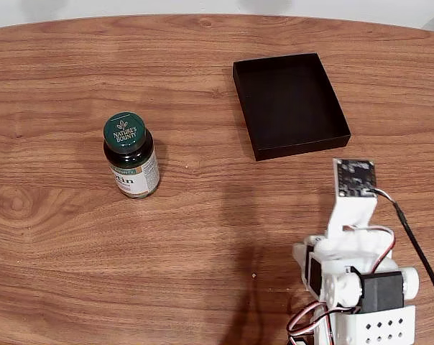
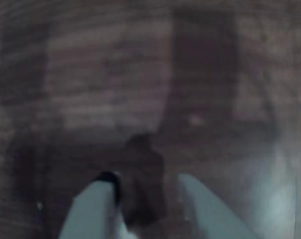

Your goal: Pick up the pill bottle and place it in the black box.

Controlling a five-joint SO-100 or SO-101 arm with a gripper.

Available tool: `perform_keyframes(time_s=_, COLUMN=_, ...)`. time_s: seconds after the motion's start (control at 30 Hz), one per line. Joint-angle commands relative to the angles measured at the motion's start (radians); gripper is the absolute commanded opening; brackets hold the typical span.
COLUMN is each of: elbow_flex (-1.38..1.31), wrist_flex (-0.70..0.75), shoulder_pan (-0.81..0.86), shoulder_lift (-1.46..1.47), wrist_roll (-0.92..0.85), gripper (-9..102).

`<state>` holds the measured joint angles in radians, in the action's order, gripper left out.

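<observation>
The pill bottle (image 1: 131, 155) stands upright on the wooden table at the left in the fixed view, with its dark green "Nature's Bounty" cap on top and a white-and-green label. The black box (image 1: 289, 104) lies empty at the upper middle, well to the right of the bottle. My white arm (image 1: 353, 273) is folded at the bottom right, far from the bottle. In the blurred wrist view my gripper (image 2: 146, 180) shows against bare wood; its two pale fingers (image 2: 98, 201) stand a little apart with nothing between them.
The brown wooden table (image 1: 202, 244) spans the fixed view, and its curved far edge runs along the top. A black cable (image 1: 418, 251) hangs at the arm's right side. Open tabletop lies between the arm and the bottle.
</observation>
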<state>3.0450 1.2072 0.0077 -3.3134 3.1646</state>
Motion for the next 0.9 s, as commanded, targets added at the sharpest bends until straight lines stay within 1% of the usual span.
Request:
perform_keyframes(time_s=0.0, elbow_flex=-0.015, wrist_flex=-0.222, shoulder_pan=-0.091, shoulder_lift=0.074, wrist_roll=0.055, gripper=17)
perform_keyframes(time_s=0.13, elbow_flex=-0.015, wrist_flex=-0.393, shoulder_pan=-0.195, shoulder_lift=0.138, wrist_roll=0.058, gripper=21)
perform_keyframes(time_s=0.3, elbow_flex=-0.015, wrist_flex=-0.537, shoulder_pan=-0.301, shoulder_lift=0.244, wrist_roll=0.051, gripper=25)
perform_keyframes(time_s=0.5, elbow_flex=-0.015, wrist_flex=-0.698, shoulder_pan=-0.403, shoulder_lift=0.364, wrist_roll=0.035, gripper=29)
perform_keyframes(time_s=0.87, elbow_flex=-0.023, wrist_flex=-1.112, shoulder_pan=-0.540, shoulder_lift=0.586, wrist_roll=0.071, gripper=34)
